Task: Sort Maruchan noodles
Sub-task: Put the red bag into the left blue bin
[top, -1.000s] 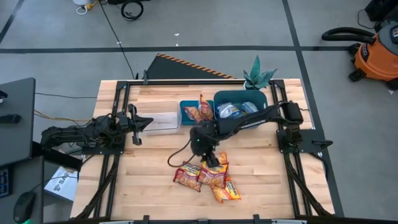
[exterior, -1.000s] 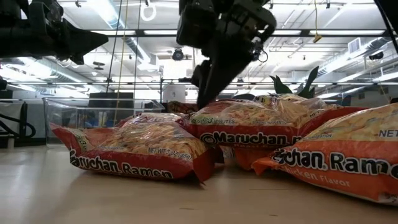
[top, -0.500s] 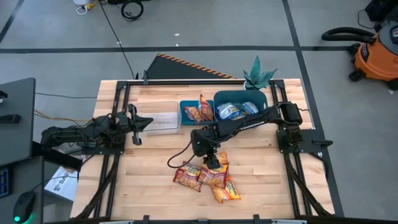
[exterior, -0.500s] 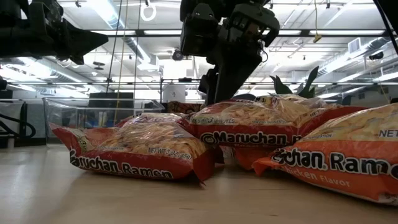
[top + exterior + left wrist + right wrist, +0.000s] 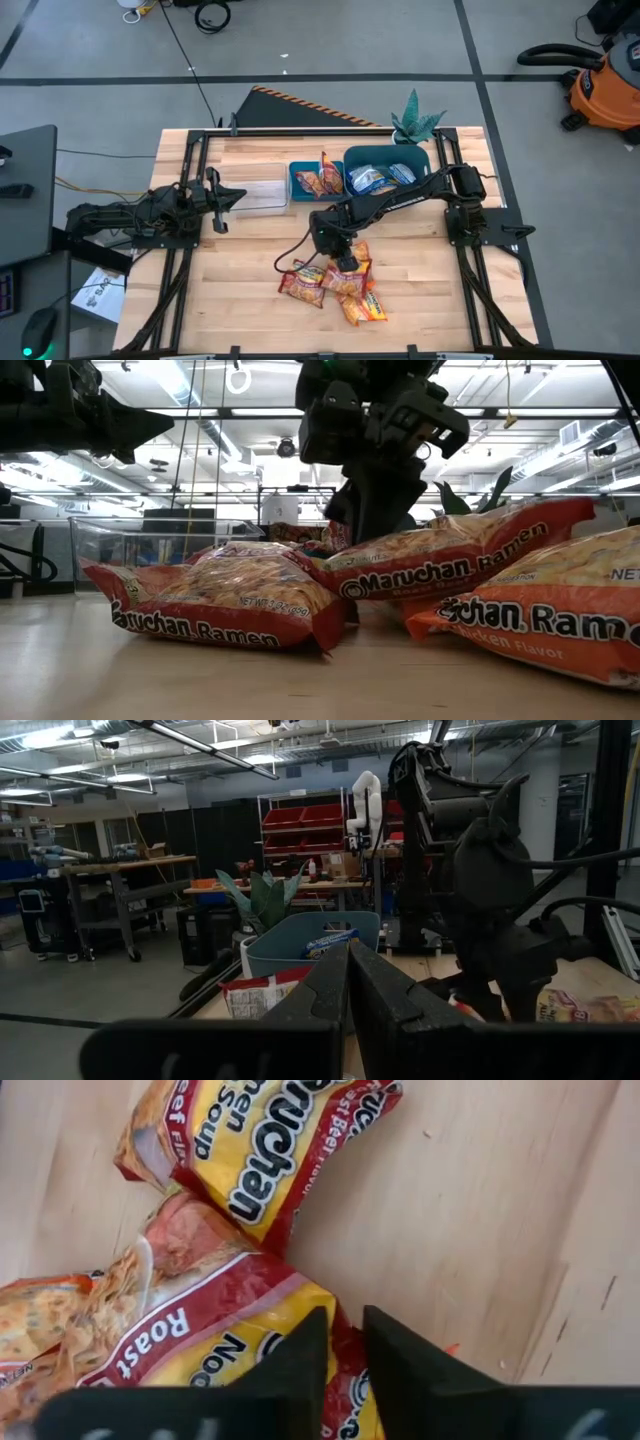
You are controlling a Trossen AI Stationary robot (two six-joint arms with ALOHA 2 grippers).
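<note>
I see a heap of Maruchan packets [image 5: 335, 282] lying on the bare wood of the table [image 5: 240, 285], toward its front edge. They are flat, crinkly and mostly red-orange with white lettering. One of them, the red packet [image 5: 440, 565], sits tilted in the low view, one end raised above its neighbours. Another red packet [image 5: 215, 600] lies flat just beside it, and an orange packet [image 5: 545, 615] lies nearest the low camera. In the right wrist view a yellow-and-red packet [image 5: 280, 1140] lies just beyond the pinched one.

My right gripper [image 5: 346, 264] is down on the heap, and its fingers [image 5: 300, 1355] are nearly together, pinching the edge of the red packet [image 5: 215, 1340]. The right arm reaches in a long diagonal from its base at the table's right side.

Behind the heap, two blue bins stand side by side. The small bin [image 5: 297, 172] holds red-orange packets and the large bin [image 5: 425, 157] holds blue-silver ones.

My left gripper [image 5: 228, 198] waits well to the left of the heap, fingers [image 5: 400, 1005] pressed together on nothing.
</note>
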